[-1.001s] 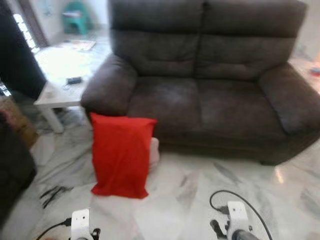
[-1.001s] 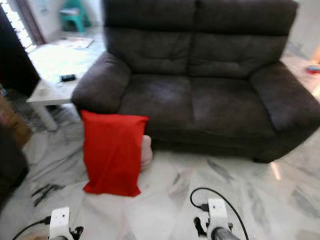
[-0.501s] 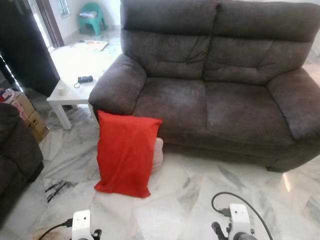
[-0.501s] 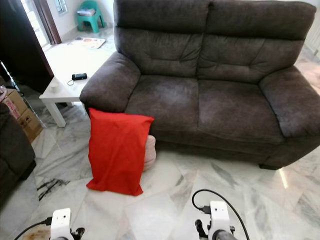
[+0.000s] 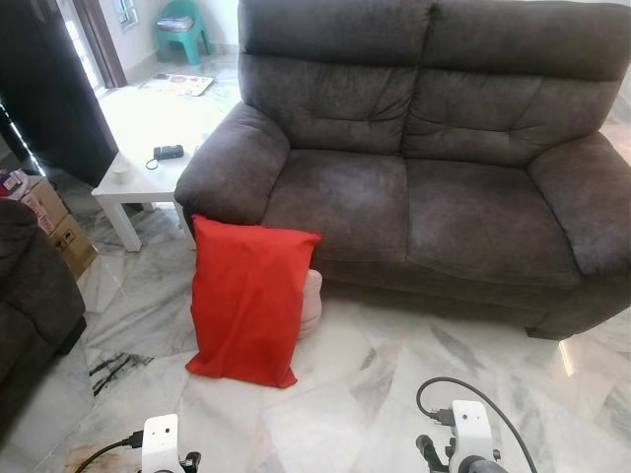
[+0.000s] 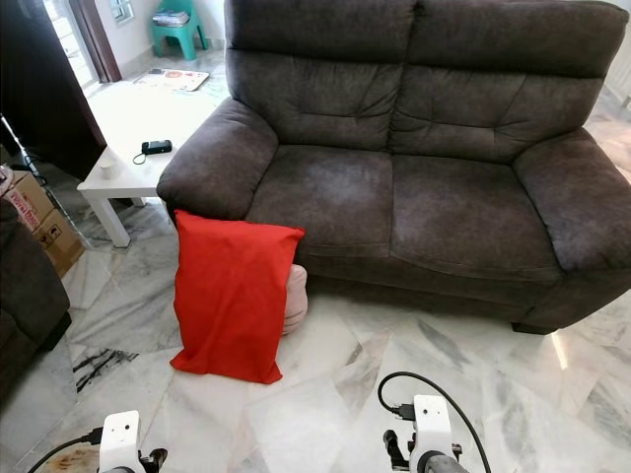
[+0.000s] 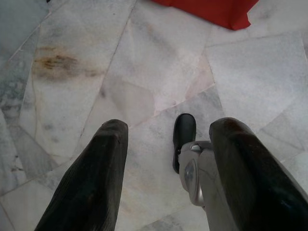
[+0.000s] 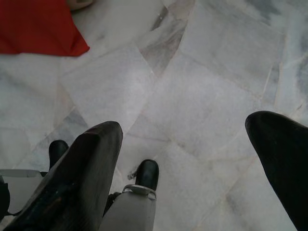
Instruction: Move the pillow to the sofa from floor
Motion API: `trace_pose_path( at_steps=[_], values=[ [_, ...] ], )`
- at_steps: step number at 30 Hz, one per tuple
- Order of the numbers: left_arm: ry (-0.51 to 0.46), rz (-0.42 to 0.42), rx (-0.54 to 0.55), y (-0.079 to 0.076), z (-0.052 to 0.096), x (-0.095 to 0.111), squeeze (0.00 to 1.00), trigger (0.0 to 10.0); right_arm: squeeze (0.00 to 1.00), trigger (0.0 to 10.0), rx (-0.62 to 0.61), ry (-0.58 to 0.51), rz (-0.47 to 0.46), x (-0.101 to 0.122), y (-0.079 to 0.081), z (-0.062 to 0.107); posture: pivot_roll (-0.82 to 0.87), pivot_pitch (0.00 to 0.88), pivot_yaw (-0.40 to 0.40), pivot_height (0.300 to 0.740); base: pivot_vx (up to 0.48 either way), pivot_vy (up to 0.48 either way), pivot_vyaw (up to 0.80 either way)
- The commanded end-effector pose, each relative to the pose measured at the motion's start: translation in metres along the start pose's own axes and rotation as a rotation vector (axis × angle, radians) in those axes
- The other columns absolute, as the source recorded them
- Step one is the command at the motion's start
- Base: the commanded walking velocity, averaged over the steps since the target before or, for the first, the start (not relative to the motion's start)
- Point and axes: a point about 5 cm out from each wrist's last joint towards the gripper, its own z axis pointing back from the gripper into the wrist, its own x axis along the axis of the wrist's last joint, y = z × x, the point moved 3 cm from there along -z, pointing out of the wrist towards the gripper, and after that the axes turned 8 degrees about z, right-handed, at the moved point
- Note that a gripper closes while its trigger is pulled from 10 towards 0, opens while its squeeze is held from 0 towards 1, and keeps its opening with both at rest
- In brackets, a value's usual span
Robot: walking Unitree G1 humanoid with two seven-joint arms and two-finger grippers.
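A red pillow [image 5: 248, 301] stands upright on the marble floor, leaning against the front of the dark brown sofa [image 5: 424, 187] below its left armrest. A pale cushion [image 5: 311, 299] peeks out behind it. Both arms hang low at the bottom edge, the left wrist [image 5: 160, 443] and the right wrist [image 5: 469, 434] well short of the pillow. The left gripper [image 7: 171, 127] is open over bare floor, with a corner of the red pillow [image 7: 211, 9] far ahead. The right gripper [image 8: 187, 122] is open wide, with a corner of the red pillow [image 8: 33, 29] off to one side.
A low white table [image 5: 133, 172] carrying a small black device [image 5: 169, 153] stands left of the sofa. Cardboard boxes [image 5: 49, 212] and a dark armchair [image 5: 30, 305] sit at the far left. A green stool [image 5: 182, 25] stands at the back. Dark streaks [image 5: 116, 367] mark the floor.
The picture has gone from blurred to sharp and shifted a little, so the camera has moved. Pillow and sofa stay as they were; both hanging arms have moved a little.
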Motion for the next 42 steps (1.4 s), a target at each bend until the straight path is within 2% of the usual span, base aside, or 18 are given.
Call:
trace_pose_path(
  at_steps=[1,7,13,26,30,39,42],
  values=[
    [0.018,-0.009,0.002,0.0028,0.0006,-0.0042,0.0,10.0,0.0,10.0,0.0,-0.019,-0.01,0.0041,0.0001,-0.0004,0.05,0.006,-0.038,0.74,0.0,0.0,0.0],
    [0.016,-0.003,0.0,0.0024,0.0006,-0.004,0.0,10.0,0.0,10.0,0.011,-0.034,0.024,0.0069,0.0004,-0.0004,0.05,0.006,-0.039,0.74,0.273,0.0,0.0],
    [0.016,-0.003,-0.001,0.002,0.0006,-0.0042,0.0,10.0,0.0,10.0,0.006,-0.027,-0.015,0.005,0.0002,-0.0003,0.05,0.006,-0.041,0.74,0.322,0.0,0.4],
    [0.017,-0.003,-0.003,0.0017,0.0006,-0.0043,0.0,10.0,0.0,10.0,0.008,-0.029,-0.012,0.0052,0.0002,-0.0003,0.05,0.004,-0.041,0.74,0.325,0.0,0.0],
    [0.017,-0.004,-0.003,0.0019,0.0006,-0.0042,0.0,10.0,0.0,10.0,0.015,-0.031,0.016,0.0062,0.0005,-0.0003,0.05,0.005,-0.041,0.74,0.323,0.0,0.0],
    [0.018,-0.005,-0.004,0.002,0.0006,-0.0044,0.0,10.0,0.0,10.0,0.009,-0.029,-0.005,0.0052,0.0004,-0.0003,0.05,0.002,-0.04,0.74,0.323,0.0,0.0],
    [0.017,-0.006,-0.004,0.0019,0.0006,-0.0045,0.0,10.0,0.0,10.0,0.015,-0.034,0.02,0.0062,0.0004,-0.0002,0.05,0.002,-0.04,0.74,0.322,0.0,0.27]
  ],
)
